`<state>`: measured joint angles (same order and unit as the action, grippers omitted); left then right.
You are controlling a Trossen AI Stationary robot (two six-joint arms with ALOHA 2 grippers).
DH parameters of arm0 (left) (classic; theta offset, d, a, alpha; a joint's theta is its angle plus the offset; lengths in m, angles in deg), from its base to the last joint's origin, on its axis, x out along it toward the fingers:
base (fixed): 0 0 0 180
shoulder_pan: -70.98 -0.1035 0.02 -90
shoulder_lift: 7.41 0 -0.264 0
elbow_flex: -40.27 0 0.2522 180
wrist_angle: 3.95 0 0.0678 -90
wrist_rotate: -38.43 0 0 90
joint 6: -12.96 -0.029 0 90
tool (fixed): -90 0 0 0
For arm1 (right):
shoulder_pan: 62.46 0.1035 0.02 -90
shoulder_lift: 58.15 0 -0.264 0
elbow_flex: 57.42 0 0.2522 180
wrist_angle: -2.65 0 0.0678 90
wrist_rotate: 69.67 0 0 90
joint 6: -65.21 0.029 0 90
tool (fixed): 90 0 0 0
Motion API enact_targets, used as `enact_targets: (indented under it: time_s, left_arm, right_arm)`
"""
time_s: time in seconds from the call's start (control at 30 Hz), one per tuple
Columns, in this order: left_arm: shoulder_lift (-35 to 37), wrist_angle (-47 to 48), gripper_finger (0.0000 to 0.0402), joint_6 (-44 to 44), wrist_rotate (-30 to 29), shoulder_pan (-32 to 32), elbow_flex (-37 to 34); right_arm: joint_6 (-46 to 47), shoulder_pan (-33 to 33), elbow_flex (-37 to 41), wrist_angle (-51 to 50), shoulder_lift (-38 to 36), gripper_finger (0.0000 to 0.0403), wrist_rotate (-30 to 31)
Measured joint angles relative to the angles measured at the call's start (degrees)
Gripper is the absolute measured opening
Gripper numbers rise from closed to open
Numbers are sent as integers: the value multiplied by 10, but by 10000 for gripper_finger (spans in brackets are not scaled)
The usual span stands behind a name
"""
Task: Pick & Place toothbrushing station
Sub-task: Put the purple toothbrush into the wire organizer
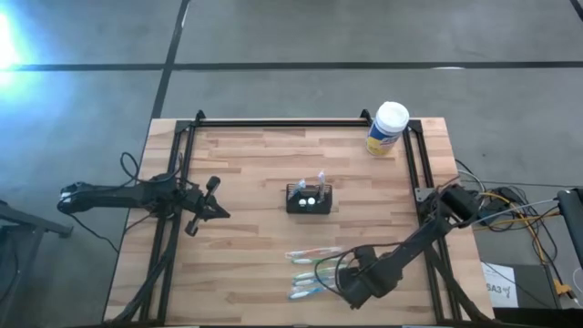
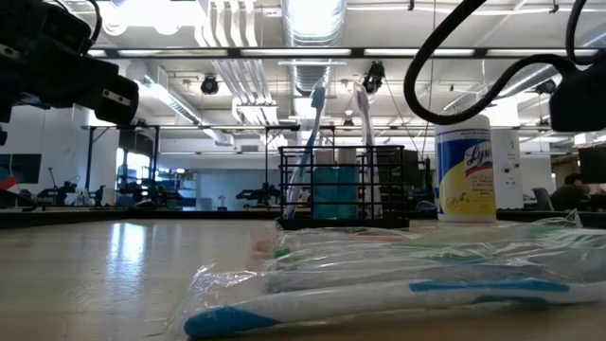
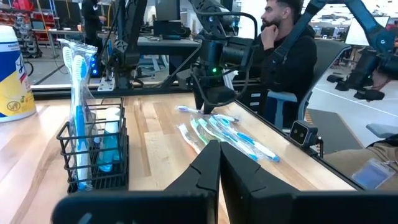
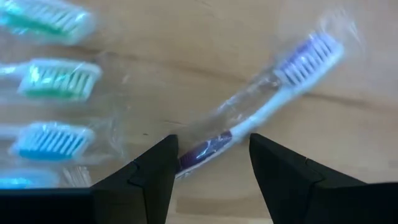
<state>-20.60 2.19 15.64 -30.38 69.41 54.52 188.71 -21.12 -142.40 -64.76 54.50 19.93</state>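
Note:
The black mesh caddy (image 1: 310, 198) stands on its base at the table's middle, with two wrapped toothbrushes and blue bottles upright in it; it also shows in the low view (image 2: 341, 189) and the left wrist view (image 3: 93, 149). Several wrapped toothbrushes (image 1: 312, 271) lie flat near the front edge. My right gripper (image 4: 211, 165) is open, pointing down over them, one finger on either side of the handle of a purple toothbrush (image 4: 261, 109). I cannot tell whether it touches the toothbrush. My left gripper (image 1: 219, 212) is shut and empty, left of the caddy.
A yellow canister (image 1: 387, 129) with a white lid stands at the far right corner. A black frame (image 1: 273, 123) runs along the table's far and side edges. A seated person (image 3: 286, 56) shows beyond the table's right side. Bare wood lies between the caddy and the toothbrushes.

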Motion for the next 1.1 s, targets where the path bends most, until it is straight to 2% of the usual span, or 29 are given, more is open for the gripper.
enact_targets:
  time_s: [0.2,0.33,0.53,0.83,0.97,1.1]
  left_arm:
    - [0,-18,13,9,0,0,0]
    - [0,-28,8,13,0,0,0]
    - [0,-48,11,21,-2,0,0]
    - [0,-56,9,24,-2,0,0]
    - [0,-65,6,40,-6,0,0]
    - [0,-71,13,54,-6,0,0]
  right_arm:
    - [-182,-9,7,-5,-1,179,36]
    - [-332,-23,6,-5,0,152,48]
    - [-495,-38,6,-9,1,104,63]
    - [-524,-53,15,-13,0,20,70]
    - [-509,-53,20,-32,-23,17,91]
    - [-487,-52,16,-34,-80,15,170]
